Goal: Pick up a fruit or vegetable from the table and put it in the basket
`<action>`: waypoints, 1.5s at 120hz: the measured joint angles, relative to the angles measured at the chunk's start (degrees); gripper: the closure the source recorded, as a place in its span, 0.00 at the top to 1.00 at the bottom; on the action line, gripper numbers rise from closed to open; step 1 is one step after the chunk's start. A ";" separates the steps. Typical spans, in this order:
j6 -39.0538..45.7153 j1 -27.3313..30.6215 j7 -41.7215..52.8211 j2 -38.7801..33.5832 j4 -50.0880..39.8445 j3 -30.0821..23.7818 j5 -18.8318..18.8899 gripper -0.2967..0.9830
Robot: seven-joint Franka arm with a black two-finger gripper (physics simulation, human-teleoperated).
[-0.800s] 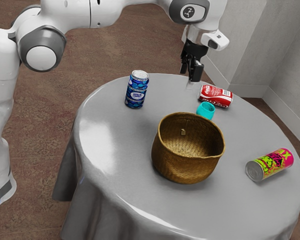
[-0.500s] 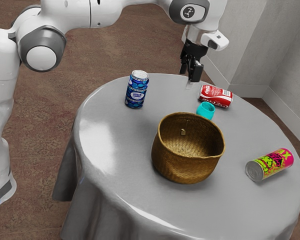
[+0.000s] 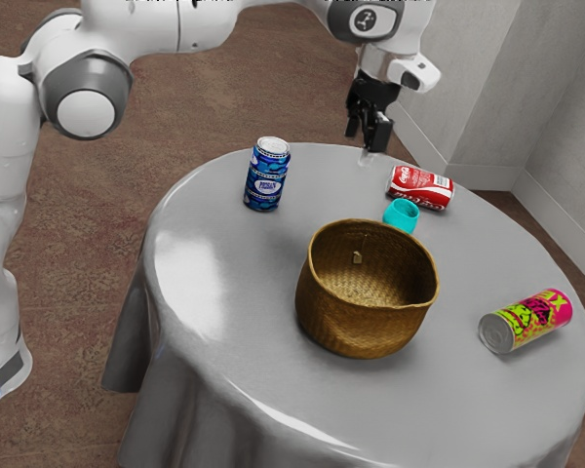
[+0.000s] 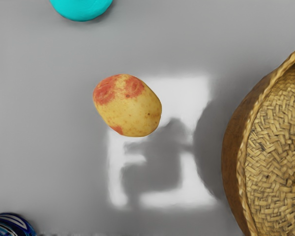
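Six things stand or lie on one round grey table: three cans, one basket, one cup and one potato. Of the three cans, one stands upright, the blue can, and two lie on their sides: the red can and the pink-and-yellow can. The single teal cup sits just beside the red can and near the one woven basket, whose open mouth faces up. One small pale tag shows on the basket's inner wall.

One arm comes in from the exterior view's left, carrying one black gripper above the table's far part, between the blue can and the red can in that view. Its two fingers stand apart, with a gap between them, and they hold nothing.

One yellow potato, marked with red patches, is the task's single piece of produce. In the wrist view it rests on the tabletop, outside the basket and clear of its wall, in the space between three things: the teal cup, the basket and the blue can. It touches none of the three. One bright patch of light lies beside and partly around it, crossed by dark shadow.
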 joint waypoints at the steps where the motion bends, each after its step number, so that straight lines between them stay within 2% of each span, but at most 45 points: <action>1: 0.04 0.03 0.00 0.14 0.02 0.05 0.00 0.77; 10: 0.81 0.32 0.02 3.64 1.44 0.25 -0.36 0.77; 24: 2.00 2.26 0.36 11.41 8.05 -0.25 -3.13 0.77; 35: 3.00 6.00 0.68 13.65 9.62 -3.30 -4.65 0.77; 45: 3.80 8.96 0.98 14.14 9.81 -6.60 -5.27 0.77; 59: 4.64 10.34 1.33 14.47 9.41 -7.90 -5.60 0.77; 89: 6.07 10.82 1.92 16.83 9.03 -8.11 -5.68 0.77; 180: 8.83 11.42 3.21 17.80 3.58 -8.17 -5.73 0.77</action>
